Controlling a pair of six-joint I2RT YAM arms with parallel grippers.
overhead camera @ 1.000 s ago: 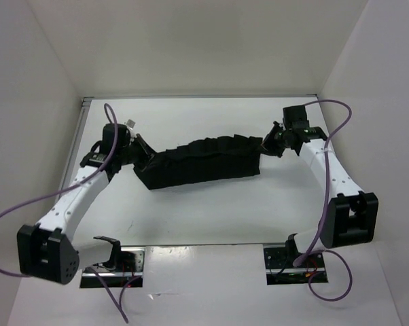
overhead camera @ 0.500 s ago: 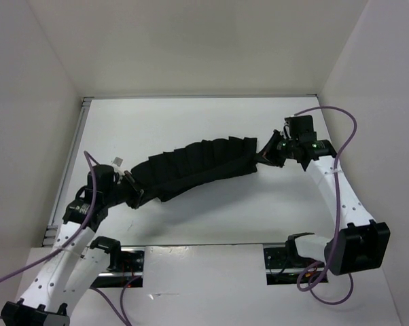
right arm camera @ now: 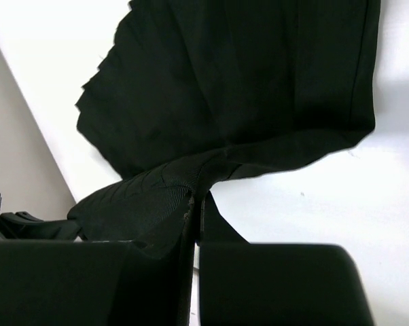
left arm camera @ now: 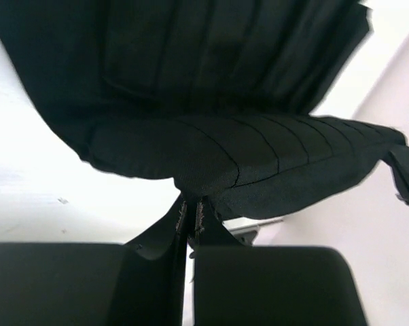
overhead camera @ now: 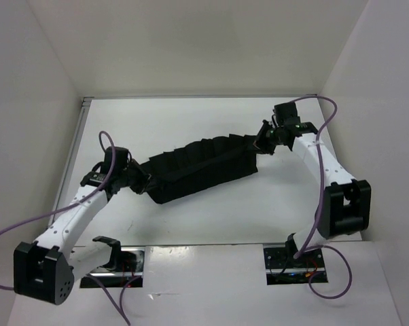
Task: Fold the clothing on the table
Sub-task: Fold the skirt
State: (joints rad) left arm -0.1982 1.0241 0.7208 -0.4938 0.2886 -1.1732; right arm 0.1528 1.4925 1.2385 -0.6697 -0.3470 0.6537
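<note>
Two white robot arms were seen above a glossy white table point(overhead camera: 191, 217), which was enclosed by plain white walls point(overhead camera: 191, 47). A black garment, the clothing point(overhead camera: 199, 165), was stretched as a long, pleated band across the middle of the table. It ran from lower left to upper right between the two arms. Its middle was seen sagging toward the tabletop; whether it was touching the surface could not be told from above.

The left arm point(overhead camera: 75, 210) was reached forward toward the left end of the band. The right arm point(overhead camera: 327, 176) was bent inward toward the right end.

The left gripper point(overhead camera: 140, 180) was closed tightly on the left end of the clothing. In the left wrist view, a thin fold of fabric was shown pinched between its fingers, with the rest of the garment fanned out beyond. The right gripper point(overhead camera: 263, 140) was likewise closed tightly on the right end. In the right wrist view, a bunched, ribbed corner of the fabric was shown pinched between its fingers.
</note>
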